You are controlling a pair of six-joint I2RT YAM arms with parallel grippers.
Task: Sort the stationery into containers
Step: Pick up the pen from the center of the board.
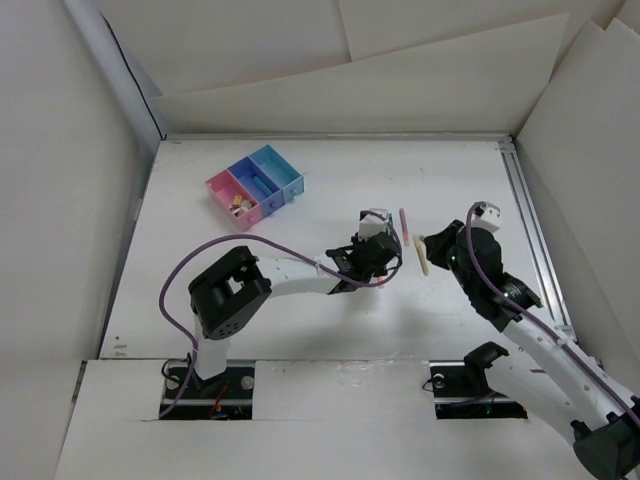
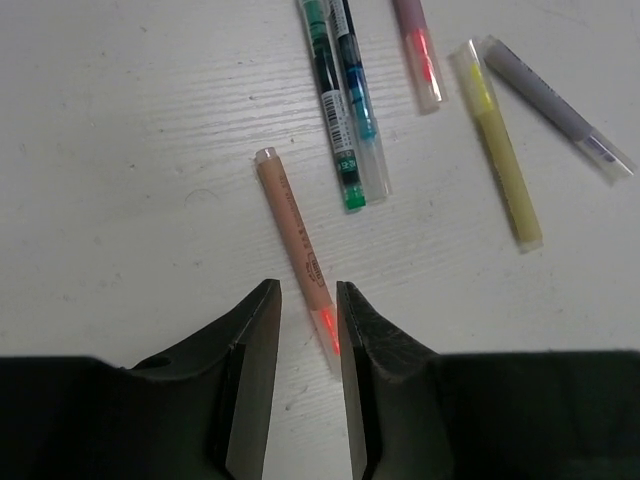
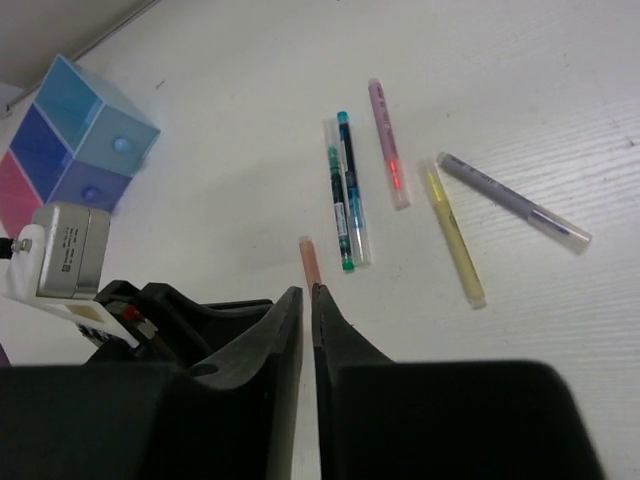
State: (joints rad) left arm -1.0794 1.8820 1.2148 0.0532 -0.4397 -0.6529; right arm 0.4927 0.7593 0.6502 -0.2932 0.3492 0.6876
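Three joined bins (image 1: pixel 290 182) stand on the table (image 2: pixel 120 150) toward its far left: pink, dark blue and light blue in a row. Small pale bits (image 1: pixel 240 207) lie in the pink one.

Right of them, the left hand (image 2: pixel 305 292) sits low over the table, its jaws parted a little wider than a pen. The lower end of a salmon pen (image 2: pixel 292 235) lies between them, nearer the right finger and not clamped.

Beyond it lie a green pen (image 2: pixel 330 110) and a teal pen (image 2: pixel 358 95) side by side. Then, spaced apart, come a pink pen (image 2: pixel 420 50), a yellow pen (image 2: pixel 497 145) and a grey pen (image 2: pixel 558 105).

Furthest right, the right hand (image 3: pixel 307 297) hangs with its jaws almost together, only a thin slit between them and nothing in it. The salmon pen's tip shows just past its fingertips.
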